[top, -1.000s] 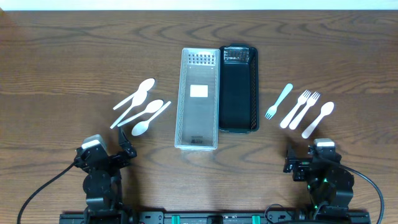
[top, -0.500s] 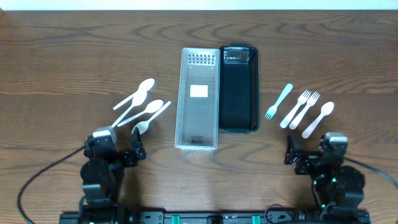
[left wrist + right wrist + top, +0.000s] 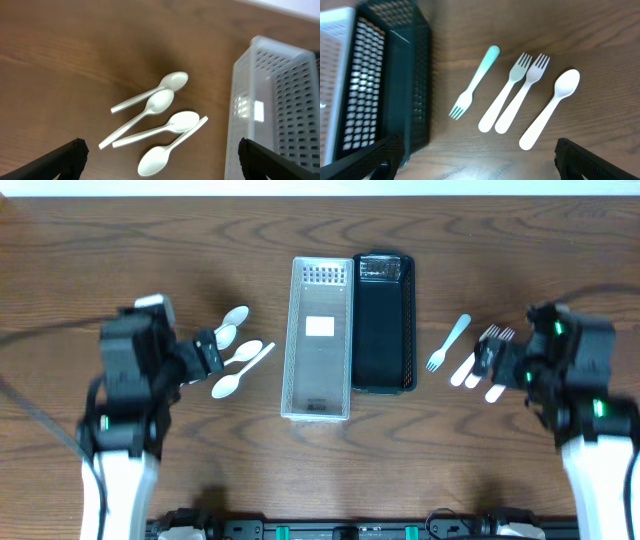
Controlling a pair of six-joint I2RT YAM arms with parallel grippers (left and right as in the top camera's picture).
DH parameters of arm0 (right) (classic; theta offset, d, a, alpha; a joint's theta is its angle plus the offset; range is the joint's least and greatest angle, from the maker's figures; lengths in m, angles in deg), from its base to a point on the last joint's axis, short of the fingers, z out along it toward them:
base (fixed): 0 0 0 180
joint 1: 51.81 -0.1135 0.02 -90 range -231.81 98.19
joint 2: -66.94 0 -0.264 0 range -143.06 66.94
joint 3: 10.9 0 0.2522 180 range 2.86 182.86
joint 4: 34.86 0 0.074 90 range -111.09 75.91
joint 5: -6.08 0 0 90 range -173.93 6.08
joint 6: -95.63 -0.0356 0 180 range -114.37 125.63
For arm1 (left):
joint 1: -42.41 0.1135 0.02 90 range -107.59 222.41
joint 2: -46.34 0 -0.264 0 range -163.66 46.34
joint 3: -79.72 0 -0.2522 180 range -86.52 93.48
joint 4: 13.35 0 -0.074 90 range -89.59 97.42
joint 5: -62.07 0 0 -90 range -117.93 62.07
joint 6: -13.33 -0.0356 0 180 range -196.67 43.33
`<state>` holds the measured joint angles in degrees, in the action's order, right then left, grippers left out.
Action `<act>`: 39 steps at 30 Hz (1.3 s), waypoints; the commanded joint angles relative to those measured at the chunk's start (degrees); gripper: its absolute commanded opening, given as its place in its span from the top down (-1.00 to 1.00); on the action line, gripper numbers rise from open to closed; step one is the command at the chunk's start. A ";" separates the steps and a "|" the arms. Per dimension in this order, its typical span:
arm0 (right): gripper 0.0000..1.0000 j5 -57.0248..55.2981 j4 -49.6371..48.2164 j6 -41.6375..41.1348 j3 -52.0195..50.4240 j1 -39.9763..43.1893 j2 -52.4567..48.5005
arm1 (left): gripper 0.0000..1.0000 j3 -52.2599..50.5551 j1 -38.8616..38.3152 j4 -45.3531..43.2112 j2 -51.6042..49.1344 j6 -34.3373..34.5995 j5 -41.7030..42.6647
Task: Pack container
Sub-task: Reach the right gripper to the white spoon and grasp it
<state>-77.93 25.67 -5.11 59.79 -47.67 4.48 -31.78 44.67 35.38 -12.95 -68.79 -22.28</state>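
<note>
A white mesh basket (image 3: pixel 319 395) and a black mesh basket (image 3: pixel 383 378) stand side by side at the table's middle, both empty apart from a label. Several white spoons (image 3: pixel 243 352) lie left of them and show in the left wrist view (image 3: pixel 159 129). A teal fork (image 3: pixel 449 342), two white forks (image 3: pixel 506 95) and a white spoon (image 3: pixel 550 107) lie to the right. My left gripper (image 3: pixel 205 355) is open and empty, held above the spoons. My right gripper (image 3: pixel 489 361) is open and empty above the forks and partly hides them in the overhead view.
The white basket's far left corner (image 3: pixel 272 100) and left side fill the right side of the left wrist view. The black basket (image 3: pixel 400 85) fills the left side of the right wrist view. Cables trail from both arms toward the front edge.
Both arms have risen from the table's front edge and moved forward. The left now hangs over the spoons, the right over the forks. No cutlery has moved.
</note>
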 commanded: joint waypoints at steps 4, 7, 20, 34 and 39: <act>-0.98 -4.72 -2.05 -0.17 4.07 0.90 -15.10 | -0.96 10.86 0.46 6.80 -14.73 -0.39 0.37; -0.99 -6.47 -2.19 -1.46 4.07 3.85 -20.02 | -0.96 12.15 0.46 7.39 -18.27 -0.37 0.37; -0.64 -13.31 -2.27 -6.80 4.02 10.84 -32.96 | -0.96 12.13 0.46 7.48 -21.57 -0.35 0.35; 0.07 -13.49 -5.86 -13.07 3.91 10.84 -43.21 | -0.96 12.13 0.46 7.45 -21.57 -0.37 0.35; 0.97 -13.51 -6.25 -13.05 3.91 10.84 -43.21 | -0.96 12.13 0.46 7.45 -21.57 -0.37 0.35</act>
<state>-90.67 19.79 -17.35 63.26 -37.22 -37.66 -21.11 44.67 42.61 -34.09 -68.85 -22.24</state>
